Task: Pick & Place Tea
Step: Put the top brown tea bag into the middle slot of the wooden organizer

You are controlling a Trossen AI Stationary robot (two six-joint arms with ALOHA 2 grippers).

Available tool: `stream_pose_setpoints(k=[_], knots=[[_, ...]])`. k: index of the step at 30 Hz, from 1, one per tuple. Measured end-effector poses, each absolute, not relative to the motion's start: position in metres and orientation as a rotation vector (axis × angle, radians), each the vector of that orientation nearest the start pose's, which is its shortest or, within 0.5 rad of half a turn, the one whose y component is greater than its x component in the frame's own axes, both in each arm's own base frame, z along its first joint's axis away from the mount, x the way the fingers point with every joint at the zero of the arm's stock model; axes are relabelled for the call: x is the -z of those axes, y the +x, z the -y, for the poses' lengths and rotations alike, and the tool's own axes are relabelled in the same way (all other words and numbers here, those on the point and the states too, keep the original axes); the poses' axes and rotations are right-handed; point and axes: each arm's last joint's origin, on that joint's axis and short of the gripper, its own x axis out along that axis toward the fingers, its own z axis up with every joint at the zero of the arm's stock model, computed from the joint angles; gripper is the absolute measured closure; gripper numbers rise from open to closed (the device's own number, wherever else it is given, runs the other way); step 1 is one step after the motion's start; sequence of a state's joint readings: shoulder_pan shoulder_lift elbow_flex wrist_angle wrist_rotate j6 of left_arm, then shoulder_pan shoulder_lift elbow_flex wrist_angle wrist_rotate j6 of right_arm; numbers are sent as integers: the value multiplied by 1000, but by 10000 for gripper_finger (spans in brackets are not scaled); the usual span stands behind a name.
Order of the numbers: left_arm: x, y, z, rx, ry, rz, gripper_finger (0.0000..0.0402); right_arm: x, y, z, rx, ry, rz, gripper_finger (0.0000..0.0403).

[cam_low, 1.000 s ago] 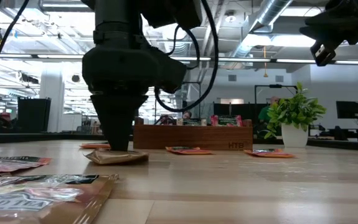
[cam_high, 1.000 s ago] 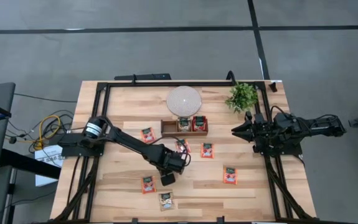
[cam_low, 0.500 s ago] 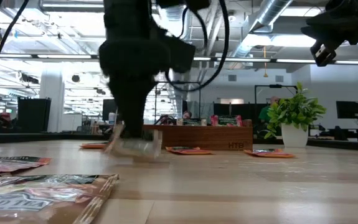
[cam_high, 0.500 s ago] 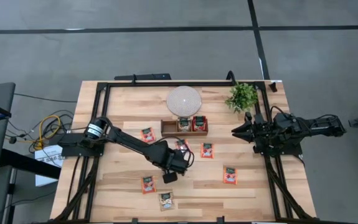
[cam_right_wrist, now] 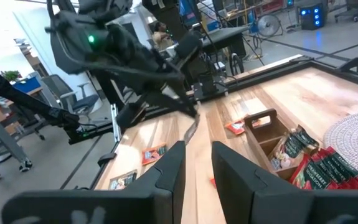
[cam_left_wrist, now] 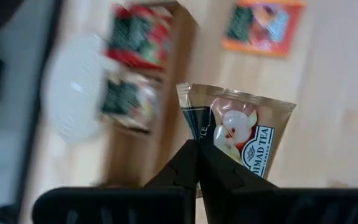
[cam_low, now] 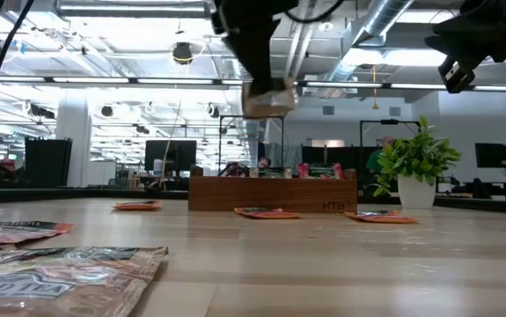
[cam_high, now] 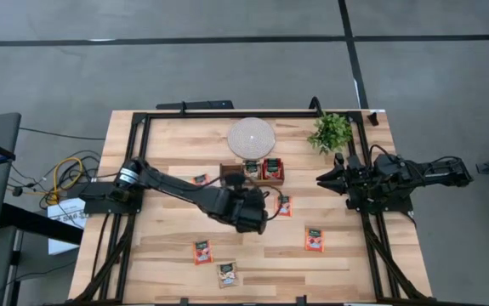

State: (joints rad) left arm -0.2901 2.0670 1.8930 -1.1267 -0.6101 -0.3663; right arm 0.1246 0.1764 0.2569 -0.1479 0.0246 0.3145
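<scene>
My left gripper (cam_high: 255, 219) hangs over the table's middle, near side of the brown tray (cam_high: 252, 172), shut on a pale tan tea sachet (cam_left_wrist: 244, 134). The sachet also shows high above the table in the low view (cam_low: 270, 99); the arm hides it in the high view. Other sachets lie flat on the table: (cam_high: 200, 179), (cam_high: 283, 205), (cam_high: 314, 240), (cam_high: 202, 252), (cam_high: 226, 274). More sachets stand in the tray's middle and right compartments. My right gripper (cam_high: 322, 179) waits at the table's right edge, open and empty. My left gripper pinches the tan sachet between its two fingers (cam_left_wrist: 194, 163) at the edge by its dark band (cam_left_wrist: 198, 134). The fingers come from above, pointing down. The sachet is lifted clear of the table and sticks out below the fingertips, steeply tilted.
A round white disc (cam_high: 251, 136) lies behind the tray, and a small green plant (cam_high: 331, 132) stands at the far right. A black frame (cam_high: 139, 127) runs around the table's edges.
My left gripper, shut on the tan sachet, has lifted it off the table and carried it up and toward the far right, toward the tray. The sachet, flat on the wood a second ago, now hangs well clear of it.
</scene>
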Motion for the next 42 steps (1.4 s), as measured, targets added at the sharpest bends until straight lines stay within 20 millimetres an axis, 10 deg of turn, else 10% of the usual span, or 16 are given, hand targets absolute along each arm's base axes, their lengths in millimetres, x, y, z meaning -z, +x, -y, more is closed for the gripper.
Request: stream_pose_setpoints(k=[21, 42], knots=[[-276, 429, 63, -576, 555, -1002, 401, -219, 133, -7, 5, 273, -110, 329], [-281, 440, 47, -583, 617, -957, 401, -240, 218, 24, 99, 278, -218, 207]])
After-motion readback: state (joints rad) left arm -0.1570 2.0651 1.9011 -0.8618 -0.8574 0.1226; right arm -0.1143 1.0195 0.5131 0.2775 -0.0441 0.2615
